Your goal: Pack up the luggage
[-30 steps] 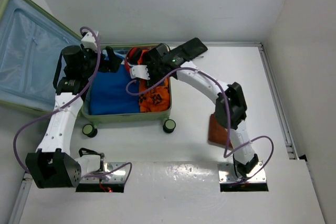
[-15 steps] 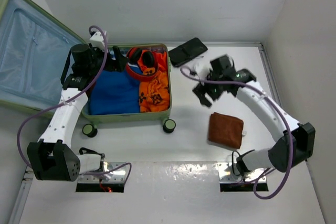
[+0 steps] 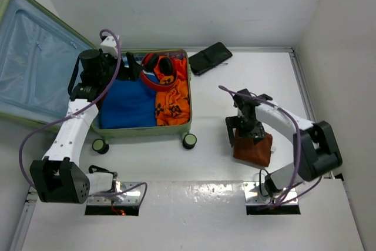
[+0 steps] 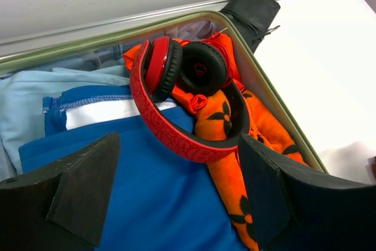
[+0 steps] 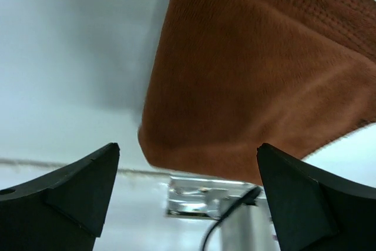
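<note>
The right gripper (image 5: 188, 148) is seen with its jaws spread wide and nothing held. It is poised close over a folded brown cloth (image 5: 252, 80), which lies on the white table (image 3: 205, 163) at about four o'clock in the top view. The left gripper (image 4: 179, 139) is likewise open and empty over the luggage (image 3: 144, 131). Red headphones (image 4: 176, 104) lie just beyond its fingers, on an orange patterned cloth (image 4: 223, 163) and a blue garment (image 4: 135, 204). The luggage is found open at ten o'clock, its lid leaned back toward nine. A black pouch (image 3: 210, 58) lies at twelve, near the luggage's far right corner.
</note>
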